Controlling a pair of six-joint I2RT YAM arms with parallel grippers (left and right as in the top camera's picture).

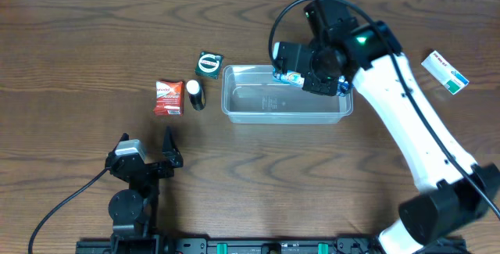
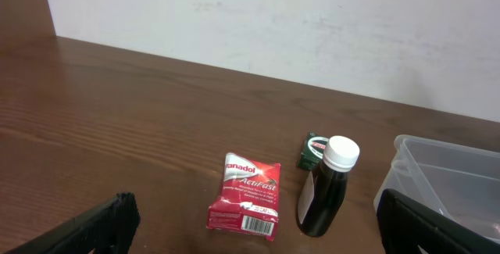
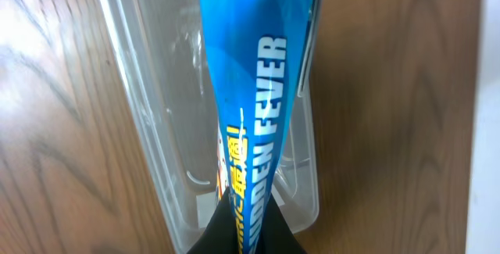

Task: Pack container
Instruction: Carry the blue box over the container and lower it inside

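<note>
Right hand (image 1: pixel 309 75) clenched on blue packet (image 3: pixel 251 90) over the container (image 1: pixel 266 104), centre of table (image 1: pixel 78 43); left hand (image 1: pixel 148 149) open, idle. Hard to tell whether packet hangs between the container's walls or straddles a rim, so unclear whether release would drop it inside.

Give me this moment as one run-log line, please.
right gripper: shut on blue plastic packet | packet: over clear plastic rectangular container | left gripper: open, empty | outside: red sachet, dark white-capped bottle, green square packet
</note>
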